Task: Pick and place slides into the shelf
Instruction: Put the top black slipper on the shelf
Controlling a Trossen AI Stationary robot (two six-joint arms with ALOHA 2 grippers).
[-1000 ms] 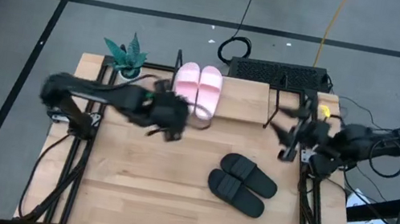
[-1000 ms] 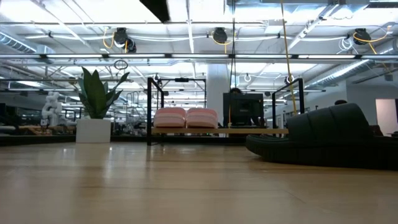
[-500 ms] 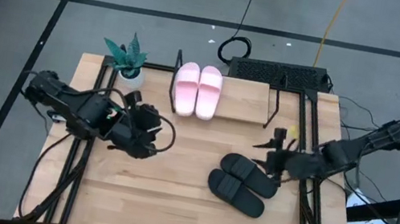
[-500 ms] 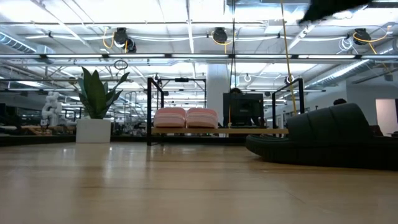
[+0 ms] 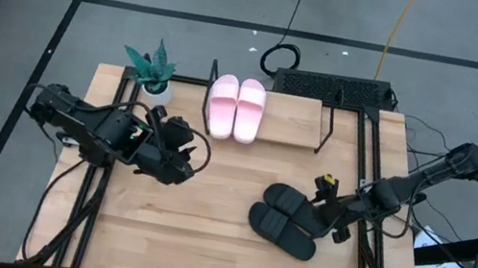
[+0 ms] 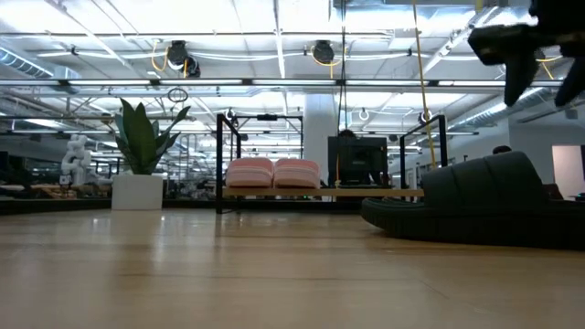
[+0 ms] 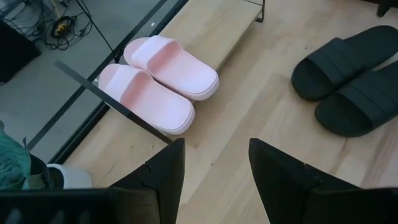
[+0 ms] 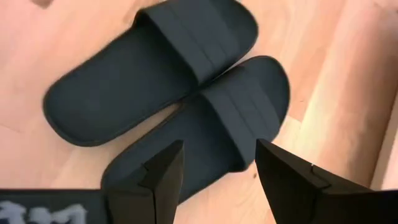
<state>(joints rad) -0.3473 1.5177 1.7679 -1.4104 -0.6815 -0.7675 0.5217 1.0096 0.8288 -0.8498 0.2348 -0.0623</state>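
Grey floor with dark tape lines surrounds the light wooden surface; the low view shows a large hall behind it with bright ceiling strip lights, pipes and a white pillar.

Item 1. Potted plant, green leaves in a white pot, at the surface's far left corner, beyond the left pincer.

Item 2. Shelf, low wooden board with thin black end frames, along the far edge of the surface. Contents: pink slides, a pair lying side by side at the shelf's left end, just beyond and to the right of the left pincer. The remainder of the board is bare.

Item 3. Black slides, a pair touching along their sides, flat on the surface near its right edge, not on the shelf. They lie directly beside and under the right pincer; the right wrist view shows both filling the space ahead of its fingers.

Item 4. Left pincer, above the left-middle of the surface, fingers parted and holding nothing; its wrist view faces the pink pair with the black pair farther off.

Item 5. Right pincer, low over the near end of the black pair, fingers spread apart, nothing between them.

Item 6. Black keyboard and looped cables on the floor beyond the shelf.
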